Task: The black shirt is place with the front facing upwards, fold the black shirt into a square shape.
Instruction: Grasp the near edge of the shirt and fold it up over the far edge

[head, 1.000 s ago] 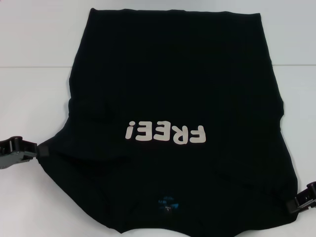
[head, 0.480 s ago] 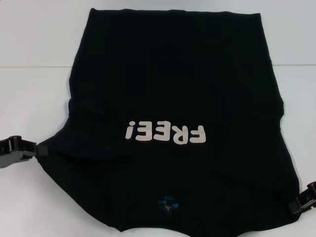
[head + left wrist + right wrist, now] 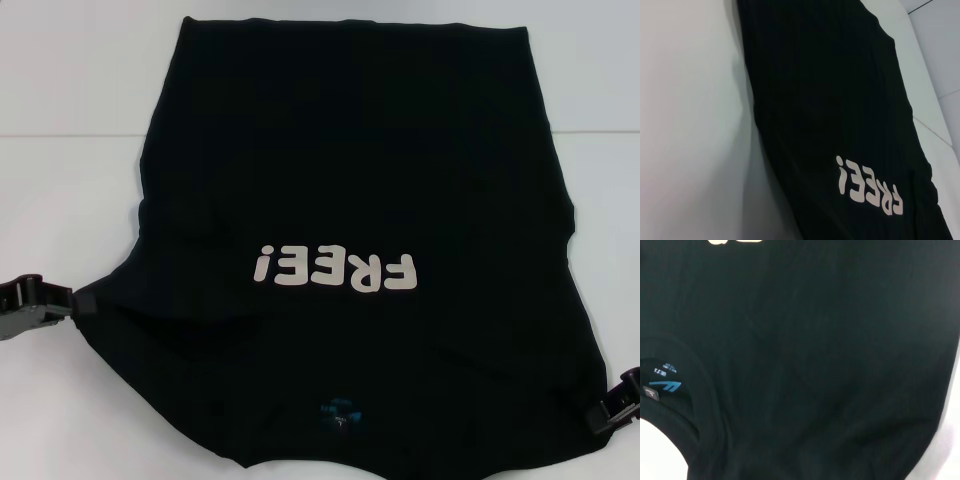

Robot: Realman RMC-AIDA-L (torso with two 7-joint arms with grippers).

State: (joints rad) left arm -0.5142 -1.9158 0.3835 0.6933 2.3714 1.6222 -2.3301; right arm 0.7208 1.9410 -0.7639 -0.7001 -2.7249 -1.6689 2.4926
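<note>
Left claw is pinching the black shirt at its left edge; right claw is sitting at its right edge, grip unclear. Cloth is looking soft, light and limp, so corners and hems are offering the best holds.

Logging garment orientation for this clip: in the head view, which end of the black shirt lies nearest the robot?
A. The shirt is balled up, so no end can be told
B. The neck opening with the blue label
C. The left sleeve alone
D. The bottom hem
B: the black shirt lies spread flat, its blue neck label at the near edge below the white "FREE!" lettering.
</note>
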